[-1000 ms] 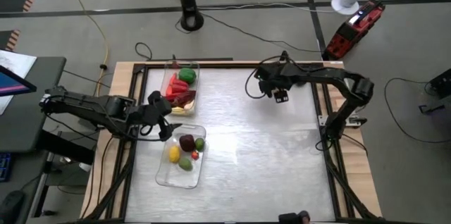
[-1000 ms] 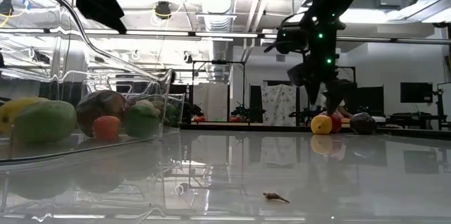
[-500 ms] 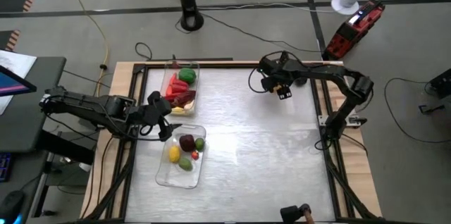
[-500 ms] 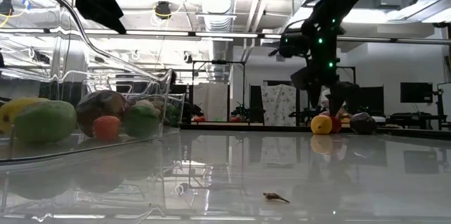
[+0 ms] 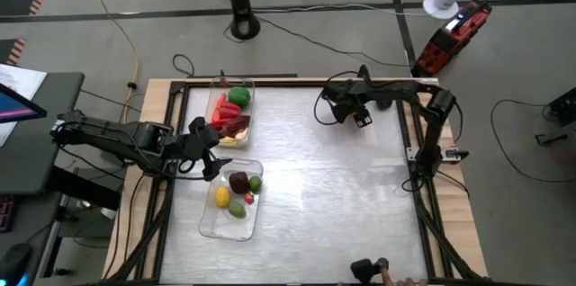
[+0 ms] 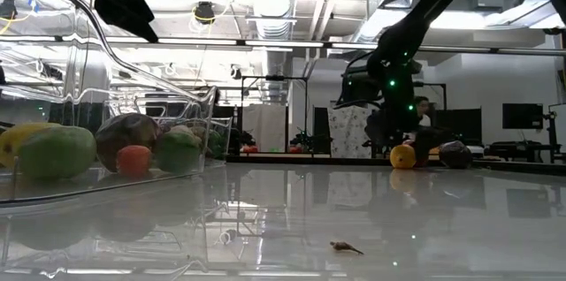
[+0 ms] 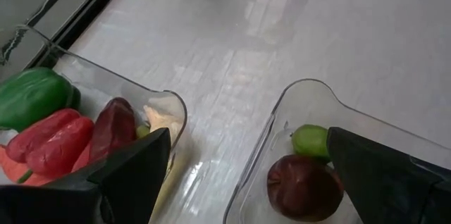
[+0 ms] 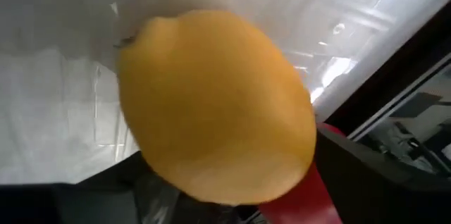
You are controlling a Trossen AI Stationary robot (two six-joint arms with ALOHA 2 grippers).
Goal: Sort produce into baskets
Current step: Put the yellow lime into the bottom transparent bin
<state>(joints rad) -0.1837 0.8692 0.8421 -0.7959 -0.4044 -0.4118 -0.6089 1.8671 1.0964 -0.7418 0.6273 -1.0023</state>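
My right gripper is low at the table's far right and open. A yellow lemon lies between its fingers and rests on the table. A red piece and a dark purple fruit lie beside the lemon. My left gripper is open and empty, level between the two clear baskets. The far basket holds green and red peppers and a white garlic. The near basket holds a dark purple fruit and green, yellow and red fruits. My right gripper has its fingers on either side of the lemon's lower part, slanting down from above. I cannot tell whether they touch it. The lemon still sits on the table.
A dark frame rail runs along the table's right edge, close to the right arm. The wide middle of the table is bare but for a small brown scrap. A black post stands beyond the far edge.
My right gripper has gone down and a little toward the table's far edge, onto the yellow lemon, tipping as the arm folded back. The lemon and the pieces beside it have stayed where they were.
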